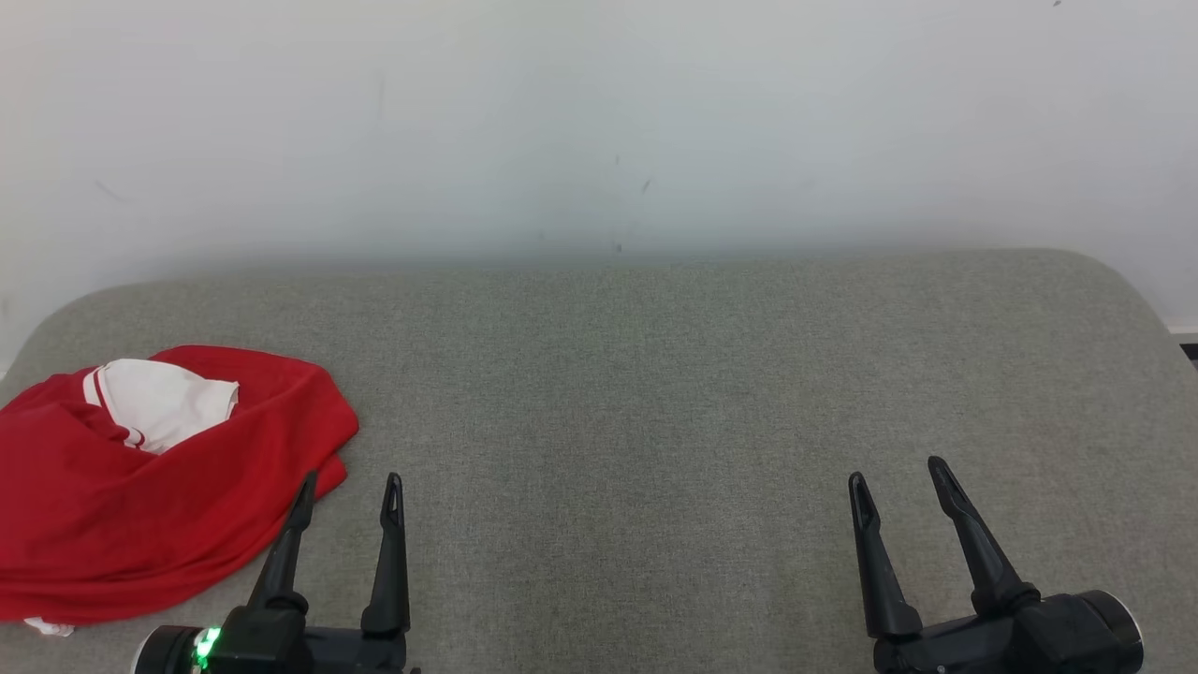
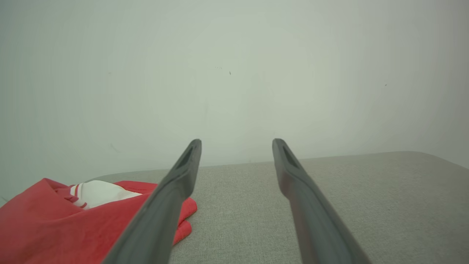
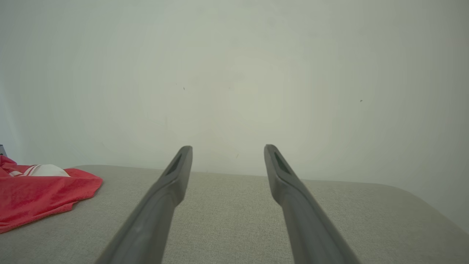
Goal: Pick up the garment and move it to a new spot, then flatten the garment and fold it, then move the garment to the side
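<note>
A red garment (image 1: 140, 496) with a white striped sleeve lies crumpled at the left end of the grey cushioned surface (image 1: 655, 421). It also shows at the lower left of the left wrist view, garment (image 2: 55, 227), and at the left edge of the right wrist view, garment (image 3: 40, 198). My left gripper (image 1: 353, 487) hovers open just right of the garment's near right edge, one finger overlapping the cloth in the picture, nothing between the fingers. My right gripper (image 1: 898, 477) stands open far to the right over bare cushion, holding nothing.
A pale wall (image 1: 599, 122) rises directly behind the cushioned surface. The surface has rounded far corners, and its right edge (image 1: 1161, 318) drops off near a dark strip. Bare cushion stretches between and beyond the two grippers.
</note>
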`<state>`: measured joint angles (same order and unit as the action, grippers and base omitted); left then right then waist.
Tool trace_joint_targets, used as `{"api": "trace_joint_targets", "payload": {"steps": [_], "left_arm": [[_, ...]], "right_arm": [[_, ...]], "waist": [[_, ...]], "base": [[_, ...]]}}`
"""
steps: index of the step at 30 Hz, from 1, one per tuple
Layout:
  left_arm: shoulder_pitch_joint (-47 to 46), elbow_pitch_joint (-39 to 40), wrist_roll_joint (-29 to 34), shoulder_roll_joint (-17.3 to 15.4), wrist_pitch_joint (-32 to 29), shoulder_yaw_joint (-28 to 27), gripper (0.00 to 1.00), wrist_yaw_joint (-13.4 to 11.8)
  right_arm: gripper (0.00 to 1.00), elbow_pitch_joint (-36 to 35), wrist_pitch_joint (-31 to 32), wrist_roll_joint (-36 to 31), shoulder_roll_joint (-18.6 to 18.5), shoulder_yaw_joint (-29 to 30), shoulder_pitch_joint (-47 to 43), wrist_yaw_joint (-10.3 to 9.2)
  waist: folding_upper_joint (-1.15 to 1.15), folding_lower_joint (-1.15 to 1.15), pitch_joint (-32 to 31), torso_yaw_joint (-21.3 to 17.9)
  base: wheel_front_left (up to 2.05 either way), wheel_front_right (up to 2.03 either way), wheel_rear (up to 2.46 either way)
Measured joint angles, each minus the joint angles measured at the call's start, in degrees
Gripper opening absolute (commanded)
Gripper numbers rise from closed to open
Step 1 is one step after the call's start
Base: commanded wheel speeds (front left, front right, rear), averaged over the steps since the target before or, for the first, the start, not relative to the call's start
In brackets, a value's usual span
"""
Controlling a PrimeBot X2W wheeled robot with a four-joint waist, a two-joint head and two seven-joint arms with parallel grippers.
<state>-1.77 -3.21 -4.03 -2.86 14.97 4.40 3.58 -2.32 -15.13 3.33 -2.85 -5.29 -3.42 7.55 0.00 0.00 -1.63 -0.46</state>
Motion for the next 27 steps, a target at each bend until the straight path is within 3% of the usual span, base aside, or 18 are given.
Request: {"api": "trace_joint_targets", "payload": {"steps": [13,27], "left_arm": [[-0.30,-1.72,-1.14,0.00,0.00,0.16,1.00,-0.35],[-0.21,-2.74,-2.66,0.00,0.00,-0.59,1.00,-0.57]], "right_arm": [[1.00,0.01,-0.01,0.04,-0.01,-0.45,-0.54,0.00],[1.00,0.16,0.00,0.55,0.00,-1.02,-1.31,0.00]], "waist": [[0.00,0.00,-0.10,1.53],[0.00,0.00,-0.49,9.34]], "base": [[0.00,0.00,0.00],[0.00,0.00,0.00]]}}
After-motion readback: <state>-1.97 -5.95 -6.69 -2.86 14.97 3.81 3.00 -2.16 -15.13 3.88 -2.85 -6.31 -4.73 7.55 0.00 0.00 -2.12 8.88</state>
